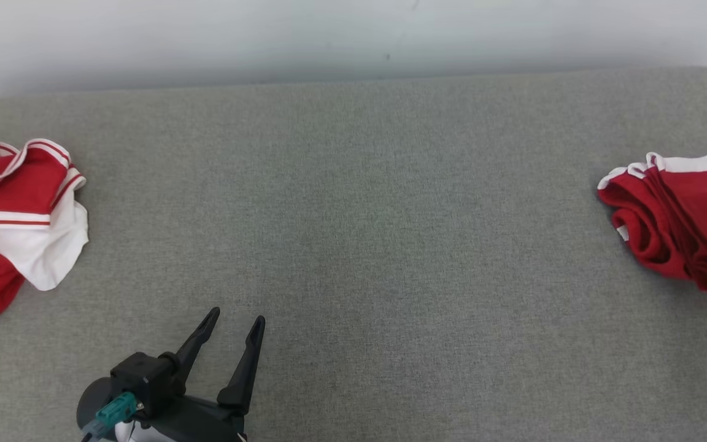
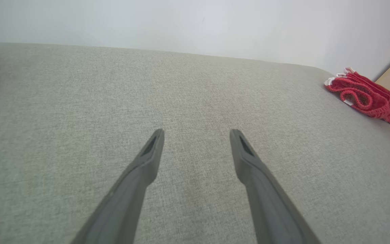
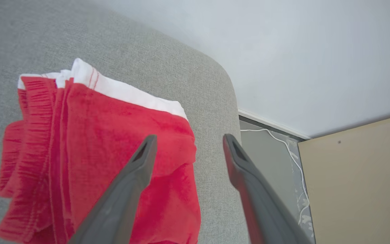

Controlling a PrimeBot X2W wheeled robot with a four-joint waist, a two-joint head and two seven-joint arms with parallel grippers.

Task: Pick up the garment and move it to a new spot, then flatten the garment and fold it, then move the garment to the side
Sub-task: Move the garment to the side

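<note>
A folded red garment (image 1: 679, 215) with white trim lies at the right end of the grey padded surface (image 1: 359, 215). It is also in the left wrist view as the garment (image 2: 364, 96) and in the right wrist view as the garment (image 3: 96, 135). My right gripper (image 3: 189, 137) hangs open just above the garment's right edge, with nothing between its fingers. Over the surface's front left, my left gripper (image 1: 237, 314) is open and empty, its fingers (image 2: 147, 159) spread wide above bare fabric.
A crumpled red and white garment (image 1: 16, 215) lies at the surface's left end. A pale wall (image 1: 353, 37) runs behind the surface. Beyond its rounded right end are a white cable (image 3: 283, 142) and a tan panel (image 3: 361, 183).
</note>
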